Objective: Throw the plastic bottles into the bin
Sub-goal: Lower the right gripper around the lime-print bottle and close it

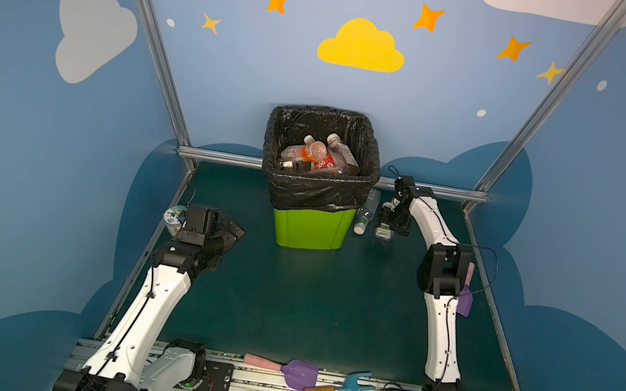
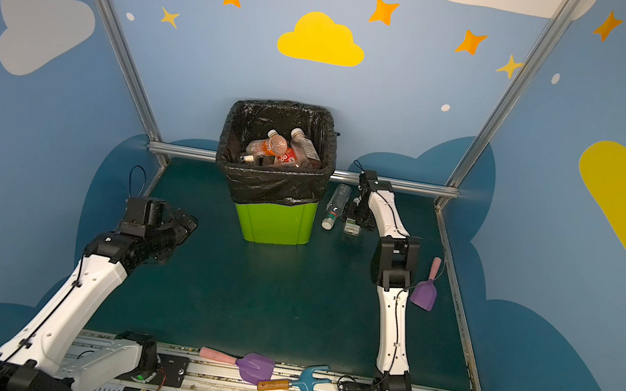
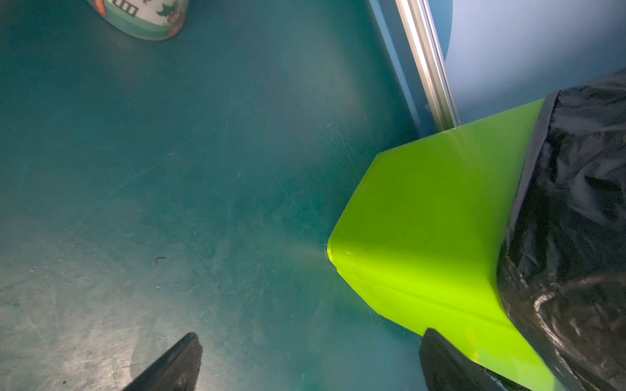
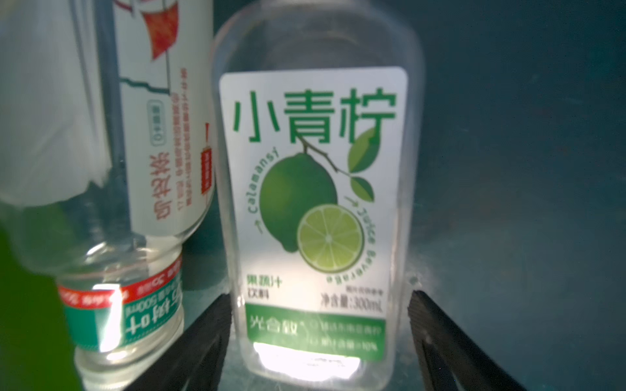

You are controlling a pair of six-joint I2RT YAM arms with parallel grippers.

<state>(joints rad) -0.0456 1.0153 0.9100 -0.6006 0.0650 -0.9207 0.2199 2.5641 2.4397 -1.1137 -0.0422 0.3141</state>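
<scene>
The lime-green bin [image 1: 313, 226] [image 2: 277, 225] with its black liner stands at the back middle, and several plastic bottles [image 1: 315, 155] lie inside it. Two more lie on the mat to its right: a clear bottle [image 1: 366, 213] [image 4: 135, 169] and a lime-label bottle [image 1: 383, 226] [image 4: 315, 189]. My right gripper [image 4: 320, 298] [image 1: 387, 220] is down over the lime-label bottle, open, one finger on each side close to its walls. My left gripper [image 3: 311, 335] [image 1: 232, 230] hangs open and empty left of the bin [image 3: 423, 220].
A squat jar [image 1: 173, 215] [image 3: 149, 17] sits by the left wall behind my left wrist. A purple shovel [image 1: 299, 371] and a blue fork [image 1: 350, 385] lie on the front rail. Another purple shovel [image 2: 425, 293] lies beside my right arm. Metal frame posts edge the mat.
</scene>
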